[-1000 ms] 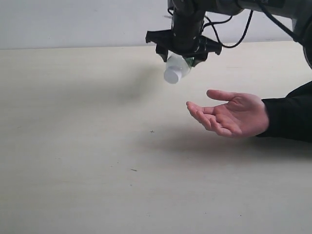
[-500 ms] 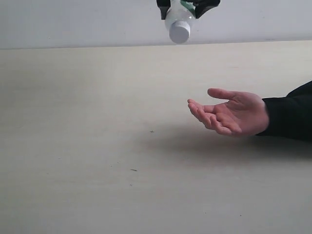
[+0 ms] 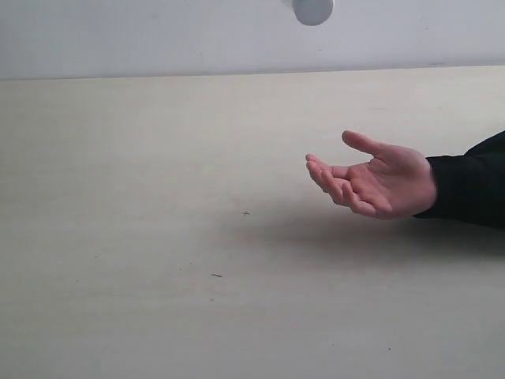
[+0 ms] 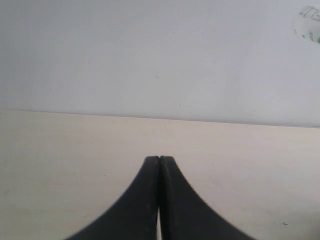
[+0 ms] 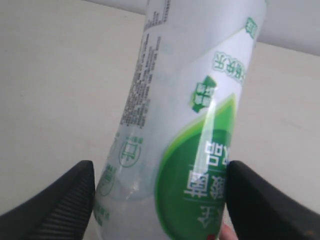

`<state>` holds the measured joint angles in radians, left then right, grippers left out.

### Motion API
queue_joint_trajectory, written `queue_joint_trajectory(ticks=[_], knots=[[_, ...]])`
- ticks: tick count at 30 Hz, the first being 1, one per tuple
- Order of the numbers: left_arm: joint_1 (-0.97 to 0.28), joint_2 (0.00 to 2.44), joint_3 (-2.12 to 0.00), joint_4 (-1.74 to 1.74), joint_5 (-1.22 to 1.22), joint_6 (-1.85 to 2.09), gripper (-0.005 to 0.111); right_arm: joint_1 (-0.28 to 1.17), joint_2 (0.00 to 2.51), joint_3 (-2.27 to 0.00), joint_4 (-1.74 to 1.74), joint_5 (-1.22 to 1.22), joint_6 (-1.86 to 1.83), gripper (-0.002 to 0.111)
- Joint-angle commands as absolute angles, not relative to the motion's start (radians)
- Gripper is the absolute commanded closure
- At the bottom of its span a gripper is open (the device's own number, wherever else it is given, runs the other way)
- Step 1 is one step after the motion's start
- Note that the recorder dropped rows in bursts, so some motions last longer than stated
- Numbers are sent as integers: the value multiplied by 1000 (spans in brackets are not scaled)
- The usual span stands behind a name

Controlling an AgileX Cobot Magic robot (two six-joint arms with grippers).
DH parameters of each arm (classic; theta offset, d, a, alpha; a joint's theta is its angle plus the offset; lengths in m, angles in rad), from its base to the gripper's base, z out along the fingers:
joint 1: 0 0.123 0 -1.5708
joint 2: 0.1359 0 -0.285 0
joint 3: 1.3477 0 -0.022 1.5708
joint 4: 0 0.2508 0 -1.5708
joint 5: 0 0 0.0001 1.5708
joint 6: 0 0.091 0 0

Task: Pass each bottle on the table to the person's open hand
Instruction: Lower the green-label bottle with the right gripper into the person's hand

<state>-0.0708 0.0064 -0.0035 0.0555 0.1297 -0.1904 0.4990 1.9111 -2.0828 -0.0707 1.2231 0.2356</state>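
Lifted since the earlier frames: white plastic bottle with green label and white cap (image 3: 313,10), formerly hanging just above and left of the palm, now up at the top edge of the exterior view with only the cap showing and the carrying arm out of frame.

Left to right:
- wide pale beige tabletop (image 3: 142,237), no bottle standing on it in any view
- left gripper (image 4: 159,162), black jaws pressed together, nothing between them, over the table
- bottle cap, high above the palm and to its left, well apart from it
- bare open hand (image 3: 379,185) with black sleeve (image 3: 469,189), palm up, nothing in it

Wrist view: right gripper (image 5: 160,197) clamped on the bottle's labelled body, ribbed black fingers (image 5: 70,192) on either side.

Progress, as judged: possibly the last bottle, in transit. Lowering into the palm and release outstanding.
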Motion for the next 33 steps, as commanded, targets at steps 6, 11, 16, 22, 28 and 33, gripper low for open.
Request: queue_joint_trajectory(ticks=[6,11,16,22,28,33], knots=[[-70,0,0,48,129,-189,107,501,1620,-1667,-55,1178,185,108],[-70,0,0,48,129,-189,107,501,1442,-1377,-36,1074,125,108],[-70,0,0,48,129,-189,107,501,1364,-1249,6,1044,94,108],[-70,0,0,48,129,-189,107,501,1292,-1089,0,953,98,108],[-70,0,0,48,129,-189,107,501,1287,-1002,0,895,110,108],[-70,0,0,48,129,-189,107,501,1287,-950,0,830,115,108]])
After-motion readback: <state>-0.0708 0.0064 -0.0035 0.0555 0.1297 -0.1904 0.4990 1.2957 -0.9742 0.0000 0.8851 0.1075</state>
